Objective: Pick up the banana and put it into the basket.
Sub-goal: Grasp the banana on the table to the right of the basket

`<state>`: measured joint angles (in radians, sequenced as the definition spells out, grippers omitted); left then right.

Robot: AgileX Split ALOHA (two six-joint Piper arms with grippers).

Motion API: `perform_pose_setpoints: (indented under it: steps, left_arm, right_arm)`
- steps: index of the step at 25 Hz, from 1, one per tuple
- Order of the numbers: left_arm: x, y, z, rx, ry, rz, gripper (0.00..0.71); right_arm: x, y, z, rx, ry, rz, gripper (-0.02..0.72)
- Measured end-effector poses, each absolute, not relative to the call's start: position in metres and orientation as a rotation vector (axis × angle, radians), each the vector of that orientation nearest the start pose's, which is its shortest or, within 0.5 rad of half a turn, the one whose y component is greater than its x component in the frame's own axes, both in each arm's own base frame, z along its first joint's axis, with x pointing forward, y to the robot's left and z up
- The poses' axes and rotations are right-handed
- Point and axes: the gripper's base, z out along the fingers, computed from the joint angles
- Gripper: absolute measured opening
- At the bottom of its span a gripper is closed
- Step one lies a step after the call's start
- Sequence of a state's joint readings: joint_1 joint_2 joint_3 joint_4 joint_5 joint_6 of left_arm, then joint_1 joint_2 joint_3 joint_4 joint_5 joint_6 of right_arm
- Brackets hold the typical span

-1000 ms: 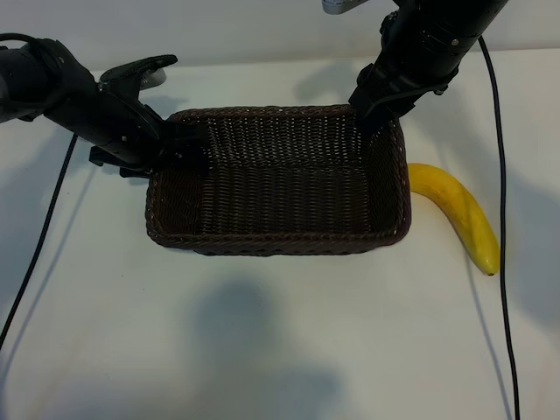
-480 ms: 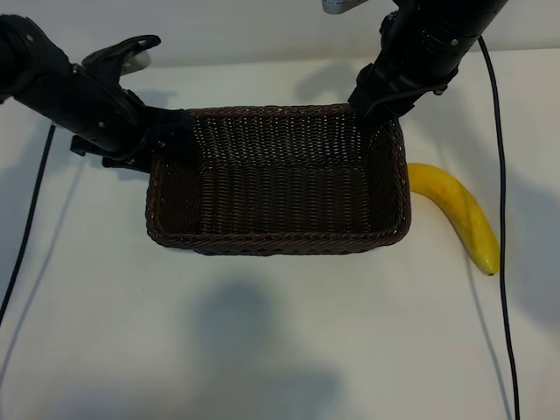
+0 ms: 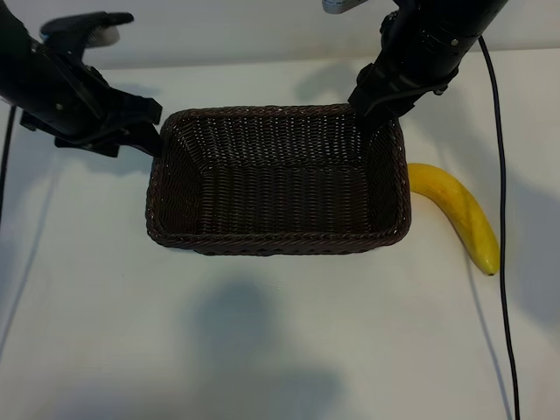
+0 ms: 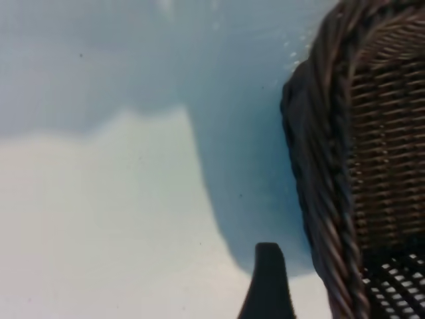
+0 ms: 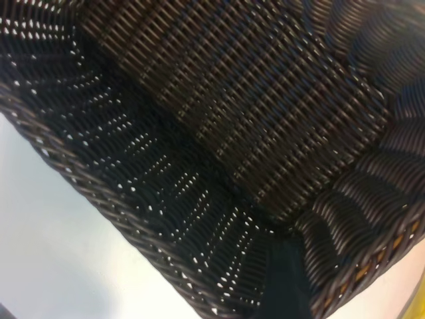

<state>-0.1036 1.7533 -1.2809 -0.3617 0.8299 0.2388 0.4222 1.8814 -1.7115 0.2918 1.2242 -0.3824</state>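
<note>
Wicker basket (image 3: 278, 179), dark brown and rectangular, sits in the middle of the white worktop (image 3: 262, 341) with nothing inside it. The banana (image 3: 459, 214) lies on the worktop just beside the basket's right-hand end, curving away from it toward the near edge, with no arm touching it. The left gripper (image 3: 144, 131) hangs just outside the basket's far left corner, above the worktop; its jaws stand wide apart and hold nothing, and in the left wrist view one dark fingertip (image 4: 267, 282) shows over bare worktop next to the braided rim (image 4: 325, 199). The right gripper (image 3: 372, 118) is at the basket's far right corner, pointing steeply down at the rim. Its jaws stand fairly wide, but whether they are clasped over the basket wall or merely sit beside it I cannot tell; the right wrist view shows one dark finger (image 5: 287, 279) against the woven side wall, with a sliver of yellow at the frame's edge.
</note>
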Motion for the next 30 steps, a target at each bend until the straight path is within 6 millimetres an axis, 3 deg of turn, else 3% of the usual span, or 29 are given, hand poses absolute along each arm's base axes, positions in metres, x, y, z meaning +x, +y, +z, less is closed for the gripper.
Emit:
perform_pose_setpoints:
  steps: [10, 17, 30]
  left_arm:
    - [0.333, -0.064, 0.283, 0.255, 2.641, -0.469, 0.595]
    - [0.321, -0.073, 0.273, 0.303, 2.644, -0.627, 0.595]
    - [0.319, -0.071, 0.266, 0.318, 2.663, -0.591, 0.595]
  right_arm:
    - [0.354, 0.186, 0.297, -1.034, 2.661, 0.421, 0.525]
    - [0.354, 0.186, 0.297, -1.033, 2.662, 0.421, 0.525]
    - [0.354, 0.186, 0.297, -1.039, 2.66, 0.417, 0.525]
